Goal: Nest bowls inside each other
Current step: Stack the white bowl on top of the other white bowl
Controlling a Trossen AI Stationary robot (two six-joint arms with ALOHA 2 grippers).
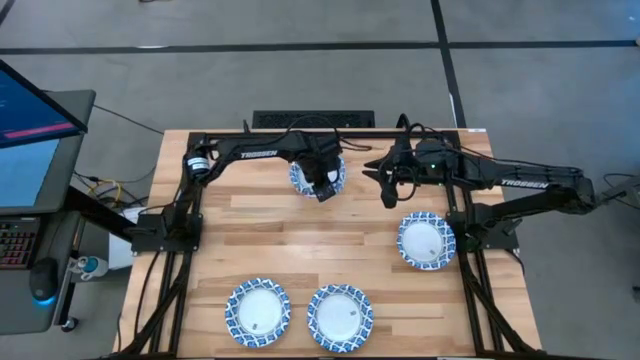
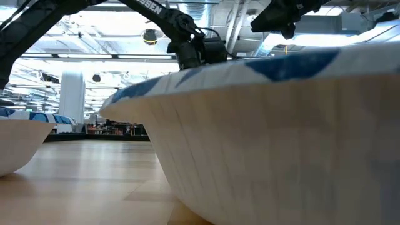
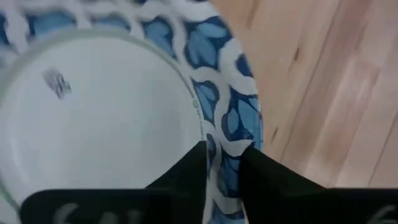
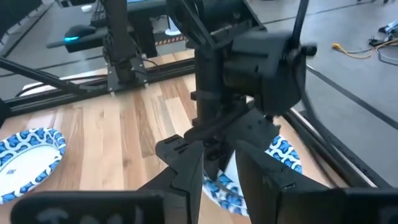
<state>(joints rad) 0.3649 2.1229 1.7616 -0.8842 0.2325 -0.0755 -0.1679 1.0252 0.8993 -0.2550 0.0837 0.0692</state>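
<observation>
Four small bowls with white centres and blue-and-white rims show in the high view. One lies at the table's far middle point(image 1: 305, 176) under my left gripper point(image 1: 323, 185), which is shut on it. Another bowl point(image 1: 425, 240) rests at the right, and two sit near the near edge point(image 1: 257, 310) point(image 1: 340, 316). My right gripper point(image 1: 389, 190) hangs open just right of the held bowl and touches nothing. Its wrist view looks past its own fingers point(image 4: 214, 158) at my left gripper point(image 4: 214, 130) on that bowl point(image 4: 283, 155). More bowls than these do not show. My left gripper point(image 3: 224, 146) pinches the far bowl's patterned rim point(image 3: 225, 127) between its two fingers, one finger point(image 3: 186, 174) on the inner side and one point(image 3: 267, 177) outside. It comes from above, pointing down. Whether the bowl is lifted clear of the table I cannot tell.
The low view is mostly filled by the wall of a near bowl point(image 2: 269, 137), with another bowl's edge point(image 2: 19, 140) at its left. The wooden table point(image 1: 300, 240) has bare boards in its middle and left part. A monitor point(image 1: 30, 130) stands beyond the table's left edge.
</observation>
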